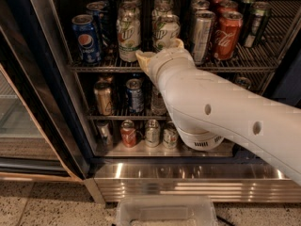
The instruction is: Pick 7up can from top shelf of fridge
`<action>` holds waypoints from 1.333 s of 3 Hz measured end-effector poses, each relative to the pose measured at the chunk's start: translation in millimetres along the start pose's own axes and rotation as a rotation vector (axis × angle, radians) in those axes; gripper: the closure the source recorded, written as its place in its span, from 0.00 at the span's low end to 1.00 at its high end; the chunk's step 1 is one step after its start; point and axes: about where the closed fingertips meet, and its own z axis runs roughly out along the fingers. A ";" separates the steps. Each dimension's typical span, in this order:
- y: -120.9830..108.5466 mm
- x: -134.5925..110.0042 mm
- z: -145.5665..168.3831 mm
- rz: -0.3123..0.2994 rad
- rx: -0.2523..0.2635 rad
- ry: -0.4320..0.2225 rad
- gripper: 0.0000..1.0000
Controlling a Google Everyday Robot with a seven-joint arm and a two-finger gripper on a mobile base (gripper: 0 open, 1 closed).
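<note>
The fridge (188,178) stands open in front of me. Its top shelf (254,65) is a wire rack with rows of cans. Two rows of 7up cans stand mid-shelf, with front cans on the left (129,36) and right (165,31). My gripper (160,50) is at the shelf's front edge, at the foot of the right front 7up can. It is open, with one cream fingertip (142,56) to the can's left and the other (178,43) to its right. The can's lower part is hidden behind the wrist.
A blue Pepsi can (87,39) stands at the shelf's left, with silver (202,29) and red Coca-Cola (227,34) cans at the right. Lower shelves hold more cans (134,95). The glass door (28,121) hangs open at left. A clear bin (164,211) sits on the floor.
</note>
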 end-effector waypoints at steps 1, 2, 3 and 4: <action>-5.1 -0.9 -0.1 -0.007 0.011 -0.002 0.35; -15.1 -4.8 -7.0 -0.013 0.025 -0.010 0.31; -19.3 -12.0 -20.6 -0.012 0.024 -0.024 0.29; -19.5 -14.5 -31.1 -0.010 0.018 -0.031 0.29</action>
